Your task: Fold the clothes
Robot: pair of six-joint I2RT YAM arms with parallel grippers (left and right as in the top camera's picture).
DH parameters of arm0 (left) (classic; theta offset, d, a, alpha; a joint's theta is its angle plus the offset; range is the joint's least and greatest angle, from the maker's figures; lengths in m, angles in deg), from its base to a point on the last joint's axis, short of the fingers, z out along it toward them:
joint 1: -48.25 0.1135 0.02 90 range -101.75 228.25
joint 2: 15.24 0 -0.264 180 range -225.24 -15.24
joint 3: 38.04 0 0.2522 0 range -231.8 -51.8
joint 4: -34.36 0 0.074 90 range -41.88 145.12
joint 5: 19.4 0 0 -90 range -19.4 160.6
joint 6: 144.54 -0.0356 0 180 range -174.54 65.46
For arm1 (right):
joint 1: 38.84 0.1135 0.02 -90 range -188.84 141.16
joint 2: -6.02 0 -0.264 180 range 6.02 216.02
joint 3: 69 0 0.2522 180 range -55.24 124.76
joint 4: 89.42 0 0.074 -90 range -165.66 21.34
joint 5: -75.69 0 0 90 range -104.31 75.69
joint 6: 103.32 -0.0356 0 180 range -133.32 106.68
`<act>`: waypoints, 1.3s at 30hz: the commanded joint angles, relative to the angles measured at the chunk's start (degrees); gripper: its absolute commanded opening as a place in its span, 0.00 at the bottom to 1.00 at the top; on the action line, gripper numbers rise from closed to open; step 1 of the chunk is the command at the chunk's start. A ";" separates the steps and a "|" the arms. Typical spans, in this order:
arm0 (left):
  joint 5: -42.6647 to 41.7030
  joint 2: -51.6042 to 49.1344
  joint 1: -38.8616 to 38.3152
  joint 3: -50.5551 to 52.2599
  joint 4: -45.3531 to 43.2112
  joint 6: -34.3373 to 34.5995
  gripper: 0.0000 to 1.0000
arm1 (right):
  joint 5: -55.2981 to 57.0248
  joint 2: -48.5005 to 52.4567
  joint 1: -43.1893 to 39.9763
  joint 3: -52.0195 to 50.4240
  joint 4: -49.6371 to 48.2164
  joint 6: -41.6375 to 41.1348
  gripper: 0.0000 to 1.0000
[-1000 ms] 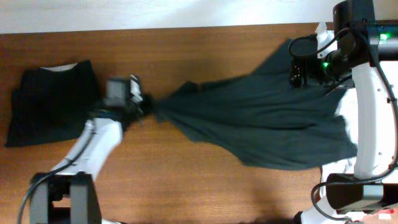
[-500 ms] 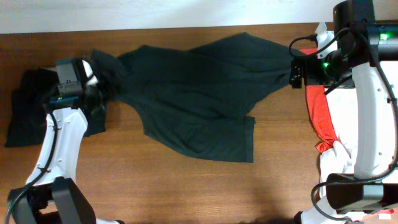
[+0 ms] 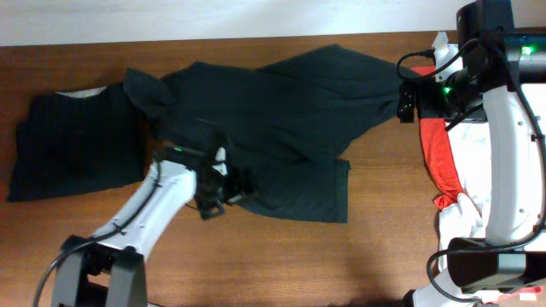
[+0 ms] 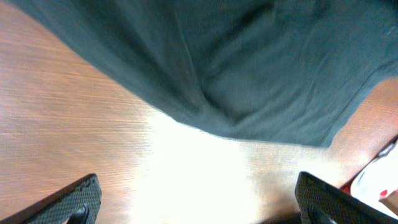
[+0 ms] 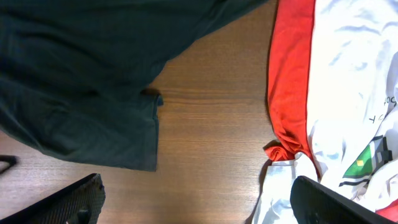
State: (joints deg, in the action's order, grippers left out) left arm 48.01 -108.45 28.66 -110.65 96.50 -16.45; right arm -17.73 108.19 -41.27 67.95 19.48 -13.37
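Since your left hand [image 3: 225,182] stands spread wide with only bare wood between its fingers [image 4: 78,200], start from there: it hovers over the near hem of the dark shirt [image 3: 273,119], holding nothing. From its wrist view the dark shirt [image 4: 249,62] lies just beyond the fingertips, toward the far edge of the worktop [image 3: 273,256], with the hem running across in front of the hand.

Your right hand [image 3: 408,101] is likewise spread and empty, up near the far right corner, just beside the shirt's right-hand tip. From its own camera the dark shirt [image 5: 74,74] fills the upper left, with one squared corner lying flat on the wood.

The shirt's long axis runs left to right along the far edge, crumpled and unevenly spread. Its left end bunches against the folded black shirt [image 3: 72,145] by the left edge. Its wide lower panel sags toward the near edge at the middle.

Judge the reach so: the left hand is the nearer to the near hem and the bunched left end, and the right hand to the right tip. The white shirt [image 3: 465,213] with red trim waits along the right edge, close under the right arm, so mind it when you pinch there.
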 commanded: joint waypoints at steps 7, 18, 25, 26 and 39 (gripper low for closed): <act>8.02 0.02 -12.79 8.92 -14.56 21.55 0.91 | 1.05 -0.68 -0.33 0.02 0.15 -0.48 0.99; 11.13 -8.31 -17.97 10.08 -25.11 27.23 0.83 | 0.85 -0.68 -0.33 0.02 0.13 -0.48 0.99; 18.78 -10.21 -18.12 10.05 -27.71 26.51 0.31 | 0.87 -0.68 -0.33 0.02 0.13 -0.48 0.99; 20.81 -10.21 -18.10 10.05 -27.30 26.56 0.24 | 0.87 -0.68 -0.33 0.02 0.13 -0.48 0.99; 24.35 -6.34 -1.81 9.99 -9.79 17.31 0.01 | 1.14 -0.52 -0.33 0.02 0.04 -0.85 0.99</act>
State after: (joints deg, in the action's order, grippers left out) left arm 67.50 -114.48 21.25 -104.02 79.26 6.82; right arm -17.71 108.19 -41.27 67.95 19.52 -13.33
